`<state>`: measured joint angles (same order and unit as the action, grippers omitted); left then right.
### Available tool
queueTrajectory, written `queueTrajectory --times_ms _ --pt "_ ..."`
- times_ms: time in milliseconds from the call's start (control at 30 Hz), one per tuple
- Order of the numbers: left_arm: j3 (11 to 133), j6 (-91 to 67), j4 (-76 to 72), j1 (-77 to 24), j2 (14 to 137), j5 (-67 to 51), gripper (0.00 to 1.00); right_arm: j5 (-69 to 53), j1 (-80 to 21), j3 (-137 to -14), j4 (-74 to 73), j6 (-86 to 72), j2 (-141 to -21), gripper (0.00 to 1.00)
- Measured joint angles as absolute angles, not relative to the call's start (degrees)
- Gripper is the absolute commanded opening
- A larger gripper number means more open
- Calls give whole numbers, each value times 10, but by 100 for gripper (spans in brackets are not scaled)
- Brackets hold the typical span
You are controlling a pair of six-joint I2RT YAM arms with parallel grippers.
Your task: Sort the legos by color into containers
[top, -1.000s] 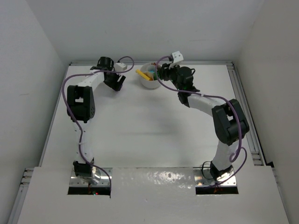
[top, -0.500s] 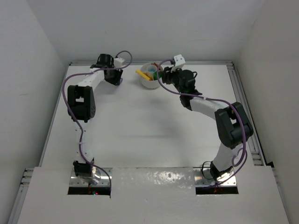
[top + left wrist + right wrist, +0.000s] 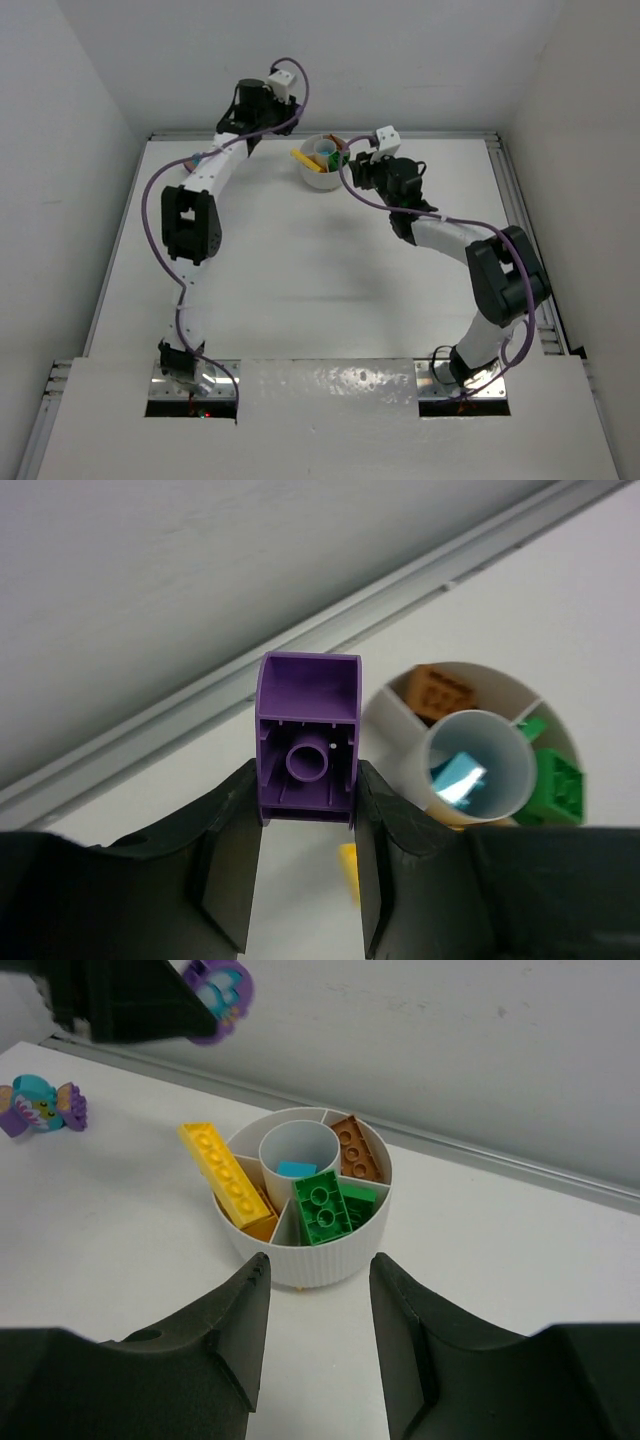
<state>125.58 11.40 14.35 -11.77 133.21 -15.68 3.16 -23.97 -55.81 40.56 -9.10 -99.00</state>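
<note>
White walls enclose a white table [image 3: 300,270] with a metal rail [image 3: 500,1160] along its far edge. We list: round white dish [image 3: 305,1260] near that rail, holding a yellow brick [image 3: 222,1172] leaning over the rim, green bricks [image 3: 325,1210], an orange brick [image 3: 358,1150] and a blue piece [image 3: 296,1169] in the centre well; left gripper [image 3: 305,780] clamped on a purple brick [image 3: 308,695], raised beside the dish; right gripper [image 3: 318,1300] spread and empty, facing the dish; teal-and-purple piece [image 3: 40,1108] lying apart.

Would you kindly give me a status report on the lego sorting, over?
Left fingers shut on purple brick, short of the dish. Right fingers open, empty, facing dish. Yellow brick, orange brick, green bricks, teal brick in compartments. Nothing between brick and dish.
</note>
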Motion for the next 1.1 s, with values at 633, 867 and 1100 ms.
queueTrajectory --times_ms 633,867,1100 --pt "1256 21 75 -148 1401 -166 0 42 -240 -521 386 -76 -950 44" --pt "1256 -5 75 -149 1404 -181 8 44 -240 -519 384 -75 -949 44" --pt "1234 -16 71 -150 1406 -188 21 45 -240 -519 384 -70 -949 44"
